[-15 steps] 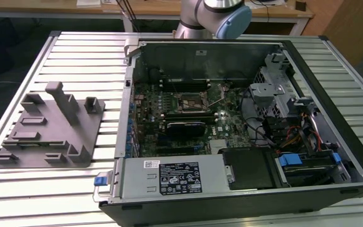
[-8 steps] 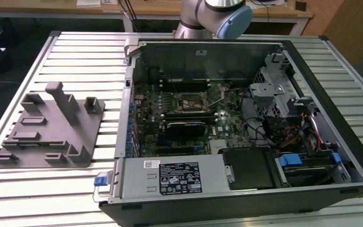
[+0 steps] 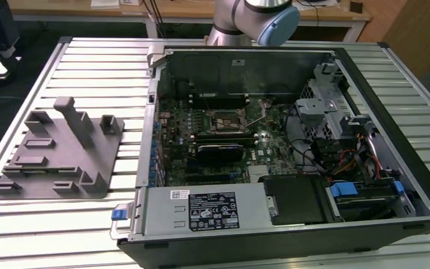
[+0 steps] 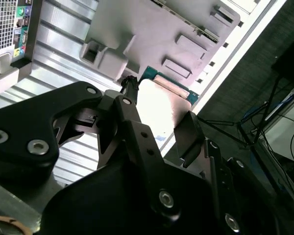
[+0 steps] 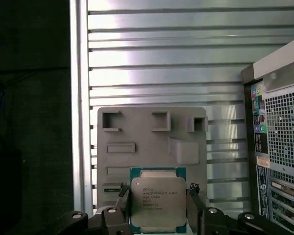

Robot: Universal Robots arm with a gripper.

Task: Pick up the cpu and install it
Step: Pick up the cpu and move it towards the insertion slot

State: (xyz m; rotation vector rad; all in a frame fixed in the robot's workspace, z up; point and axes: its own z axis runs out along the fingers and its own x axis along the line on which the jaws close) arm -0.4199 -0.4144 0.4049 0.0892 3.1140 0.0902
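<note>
We catch the arm (image 3: pixel 234 22) at about twelve o'clock in the exterior view, a silver tube running up into a joint with a pale blue cap (image 3: pixel 279 25). In both wrist views the gripper (image 5: pixel 158 201) is clamped on the cpu (image 5: pixel 158 191). Its two black fingers (image 4: pixel 186 137) press against opposite edges of the chip, and the bolted black linkages fan out wide behind them.

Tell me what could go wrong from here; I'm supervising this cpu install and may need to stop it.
1. The hand grips the cpu only by two opposite edges, so it might slip or tilt.
2. The socket sits inside the case near loose cables; a skewed placement could damage it.
</note>
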